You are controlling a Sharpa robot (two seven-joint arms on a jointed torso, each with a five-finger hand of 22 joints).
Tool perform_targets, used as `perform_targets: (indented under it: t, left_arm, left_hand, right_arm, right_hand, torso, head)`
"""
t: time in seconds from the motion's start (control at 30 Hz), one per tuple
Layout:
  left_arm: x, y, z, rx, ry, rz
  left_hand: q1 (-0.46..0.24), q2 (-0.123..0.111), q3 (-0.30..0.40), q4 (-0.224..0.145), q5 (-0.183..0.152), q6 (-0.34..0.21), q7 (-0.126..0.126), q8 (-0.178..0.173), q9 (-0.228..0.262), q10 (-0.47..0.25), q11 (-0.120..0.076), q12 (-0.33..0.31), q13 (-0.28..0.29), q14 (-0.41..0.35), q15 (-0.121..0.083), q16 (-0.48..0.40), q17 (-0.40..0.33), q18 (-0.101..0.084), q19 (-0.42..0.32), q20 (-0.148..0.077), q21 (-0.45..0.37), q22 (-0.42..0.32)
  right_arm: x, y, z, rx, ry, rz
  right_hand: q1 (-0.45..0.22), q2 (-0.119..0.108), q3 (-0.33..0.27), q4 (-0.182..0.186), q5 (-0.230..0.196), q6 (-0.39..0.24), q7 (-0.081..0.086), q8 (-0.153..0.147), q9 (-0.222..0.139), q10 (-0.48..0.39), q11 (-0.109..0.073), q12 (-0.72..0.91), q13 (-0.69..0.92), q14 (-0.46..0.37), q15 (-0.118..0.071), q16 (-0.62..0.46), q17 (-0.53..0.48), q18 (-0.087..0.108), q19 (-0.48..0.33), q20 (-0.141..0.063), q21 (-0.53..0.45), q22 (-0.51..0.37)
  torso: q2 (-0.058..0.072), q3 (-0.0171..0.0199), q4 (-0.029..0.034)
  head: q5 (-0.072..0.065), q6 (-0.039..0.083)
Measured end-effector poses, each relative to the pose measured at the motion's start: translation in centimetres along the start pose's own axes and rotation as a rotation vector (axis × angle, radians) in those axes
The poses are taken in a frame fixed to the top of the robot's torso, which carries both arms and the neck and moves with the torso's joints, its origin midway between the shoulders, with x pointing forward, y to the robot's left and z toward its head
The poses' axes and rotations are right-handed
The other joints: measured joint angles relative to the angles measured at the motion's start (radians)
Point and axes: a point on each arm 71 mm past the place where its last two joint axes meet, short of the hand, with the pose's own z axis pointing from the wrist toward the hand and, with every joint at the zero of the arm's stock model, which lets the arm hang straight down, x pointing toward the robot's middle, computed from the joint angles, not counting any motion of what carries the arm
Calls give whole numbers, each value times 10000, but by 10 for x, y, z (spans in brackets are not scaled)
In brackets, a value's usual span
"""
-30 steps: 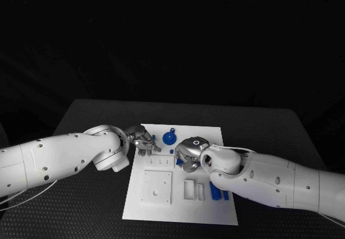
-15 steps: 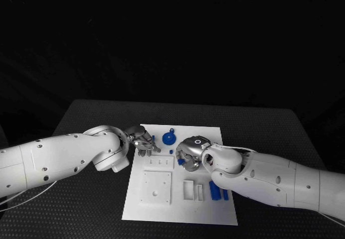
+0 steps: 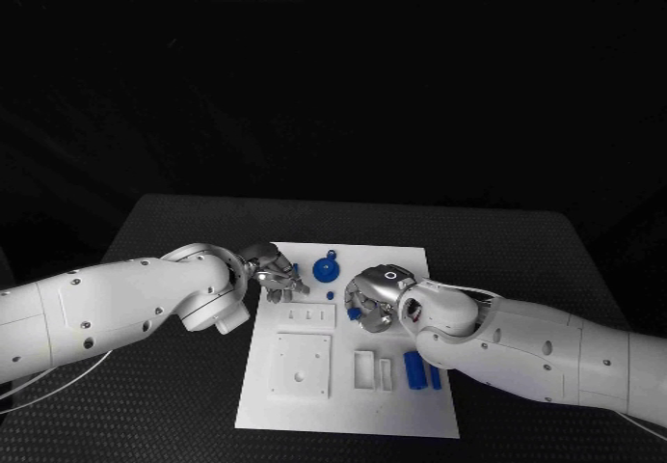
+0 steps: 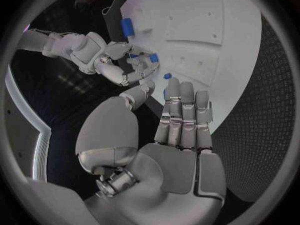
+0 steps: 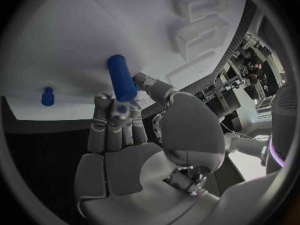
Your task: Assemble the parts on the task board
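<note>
Head view: black table (image 3: 167,386), white task board (image 3: 348,400) lying in its middle, long side running away from the robot. Both arms reach over the far half of the board.

Left hand (image 3: 273,271) sits over the board's far left corner, fingers pointing toward the board's middle. Left wrist view shows this hand (image 4: 178,135) with fingers straight and side by side, thumb held apart, palm bare: released, nothing in it. A small blue peg (image 4: 167,76) stands on the board just past the fingertips.

Right hand (image 3: 370,292) is over the board's middle, right of the left hand and near it. Right wrist view: fingers (image 5: 112,122) curled up around the base of a blue cylinder (image 5: 121,78), which sticks out past the fingertips toward the white board surface. So the right hand is grasping that cylinder. Whether the cylinder's far end touches the board cannot be told. A second small blue peg (image 5: 47,96) stands on the board off to one side of it.

Other parts, head view: a round blue piece (image 3: 328,268) with a small tab lies on the far part of the board between the two hands; two blue bars (image 3: 421,370) lie side by side near the board's right edge, close under the right forearm. Raised white blocks: a square one (image 3: 304,365) at near left, narrow slotted ones (image 3: 374,369) beside it.
</note>
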Motion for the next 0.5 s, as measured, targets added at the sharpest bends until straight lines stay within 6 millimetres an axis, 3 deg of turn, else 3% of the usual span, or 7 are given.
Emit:
perform_targets:
  t: [0.17, 0.33, 0.5]
  left_arm:
    - [-1, -1, 3, 67, 59, -610]
    - [0, -1, 5, 108, 199, -1248]
    - [0, -2, 7, 86, 393, -1845]
  left_hand:
    - [-9, -9, -127, 127, 0, -178, 38, -87, -101, -36, 107, -28, -53, -1, 2, 0, 16, 0, -35, 35, 0, -13]
    - [-451, -320, -362, 588, 0, -195, 54, -89, -195, -57, 129, -69, -119, -43, 43, -39, 25, 0, -35, 35, 0, -41]
    - [-1325, -141, -1439, 1047, 0, -230, 88, -89, -266, -88, 160, -113, -166, -77, 78, -39, 64, 1, -169, 54, -55, -81]
  right_arm:
    - [-11, -1, -2, -47, -309, 232]
    - [-23, -1, -2, -77, -613, 390]
    - [-33, 1, -3, -147, -888, 593]
  right_hand:
    - [-58, -22, 27, -27, 0, 1, 3, -1, 0, 56, -13, 0, 21, 0, 0, 0, 0, -3, 1, 0, 0, 0]
    - [-86, 5, 26, -27, 38, 48, -18, -1, 0, 56, -13, 0, 36, -1, 1, 0, 1, -6, 0, 1, 0, -1]
    - [-94, 13, 25, -29, 38, 49, -17, -1, 0, 56, -13, 0, 36, -1, 1, 0, 0, -9, 0, 1, 0, -2]
  torso:
    - [1, -3, -5]
    - [2, -5, -12]
    - [2, -10, -12]
  head:
    - [-10, 39]
    - [-35, 80]
    - [-47, 133]
